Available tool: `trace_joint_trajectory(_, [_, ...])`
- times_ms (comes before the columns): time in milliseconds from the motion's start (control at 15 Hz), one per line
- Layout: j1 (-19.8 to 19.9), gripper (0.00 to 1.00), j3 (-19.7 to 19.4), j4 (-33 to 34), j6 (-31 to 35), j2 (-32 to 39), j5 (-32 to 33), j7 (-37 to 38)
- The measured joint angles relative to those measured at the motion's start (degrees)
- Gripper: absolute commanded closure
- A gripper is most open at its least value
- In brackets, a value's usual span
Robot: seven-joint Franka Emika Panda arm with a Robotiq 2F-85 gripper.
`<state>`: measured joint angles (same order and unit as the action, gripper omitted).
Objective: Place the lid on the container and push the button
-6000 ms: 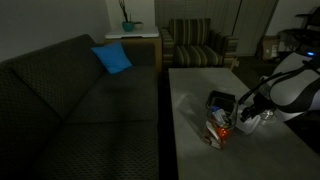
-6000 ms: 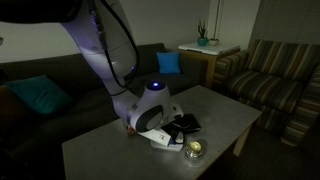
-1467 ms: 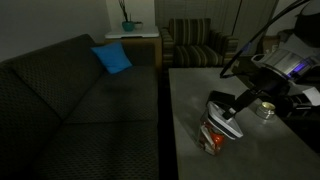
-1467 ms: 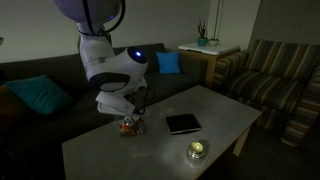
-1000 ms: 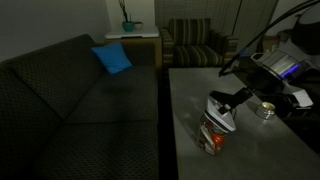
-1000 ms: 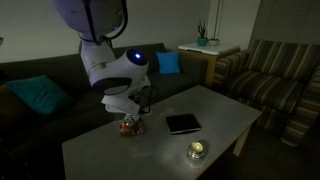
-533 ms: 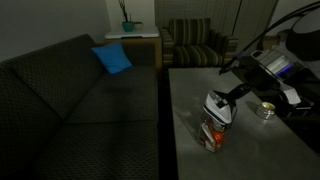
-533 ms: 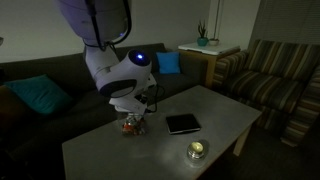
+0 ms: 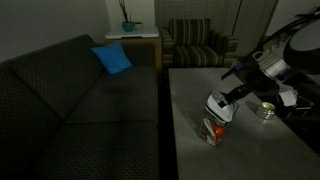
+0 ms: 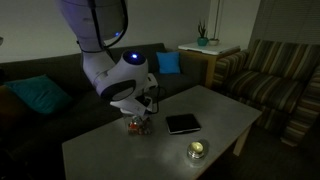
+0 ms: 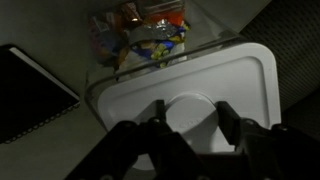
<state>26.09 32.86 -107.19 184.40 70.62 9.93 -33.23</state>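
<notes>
Hand (image 11: 190,118) fingers (image 11: 158,120) are clamped on the round raised centre of the lid (image 11: 225,75), a white plate with rounded corners; the wrist view shows this grip most clearly. Past its far edge peeks the container (image 11: 150,30), with red, orange and white wrappers inside. In an exterior view the lid hangs tilted over the container (image 9: 212,131) on the worktop (image 9: 190,85); whether they touch is unclear. Farther along, unseen from the wrist, sits a shiny tin (image 9: 265,110).
</notes>
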Motion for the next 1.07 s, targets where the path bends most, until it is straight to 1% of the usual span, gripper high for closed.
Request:
trace_joint_trajectory(133, [-3.19,0.71,-3.0,-0.04,1.62,-1.89,0.73,4.34])
trace_joint_trajectory(400, [-9.13,0.71,-8.57,-0.3,0.83,-5.84,1.12,11.19])
trace_joint_trajectory(667, [-13.16,0.71,-12.0,-0.32,-4.14,-9.04,1.12,14.74])
trace_joint_trajectory(933, [-15.51,0.71,-13.77,-0.06,-10.43,-11.14,1.01,15.61])
trace_joint_trajectory(1067, [-17.41,0.71,-15.39,0.43,-13.46,-11.76,0.92,16.06])
